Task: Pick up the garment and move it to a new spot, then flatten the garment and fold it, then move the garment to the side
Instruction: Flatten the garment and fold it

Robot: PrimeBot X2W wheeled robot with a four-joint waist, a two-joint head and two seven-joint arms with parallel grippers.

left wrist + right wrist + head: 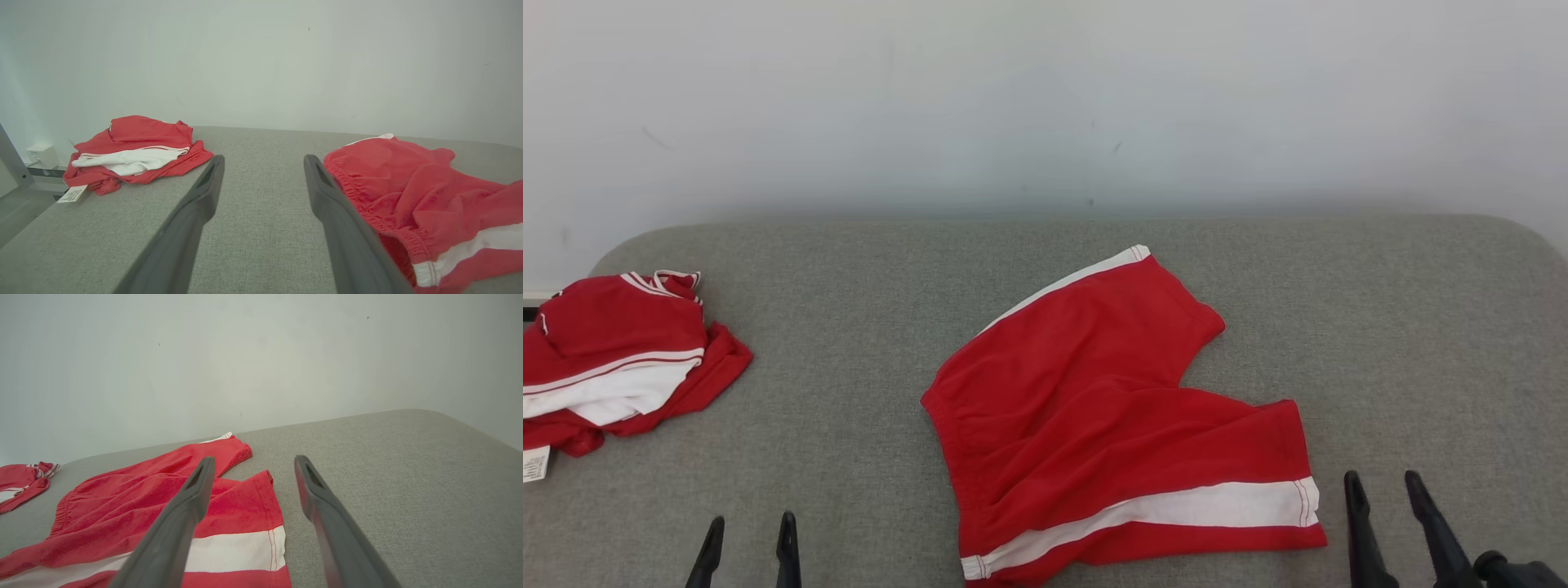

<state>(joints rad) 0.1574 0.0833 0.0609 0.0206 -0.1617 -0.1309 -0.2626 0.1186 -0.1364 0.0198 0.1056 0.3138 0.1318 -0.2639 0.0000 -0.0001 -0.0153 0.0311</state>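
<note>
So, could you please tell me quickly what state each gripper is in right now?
Left gripper: open, holding nothing.
Right gripper: open, holding nothing, just right of the shorts.

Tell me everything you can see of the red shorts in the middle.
The red shorts are soft-looking cloth with a white stripe down each side and a gathered waistband at the robot's left. They lie spread but wrinkled on the grey padded surface, legs splayed, one toward the wall, one rightward. The left gripper and right gripper, both open, stand clear of them.
</note>
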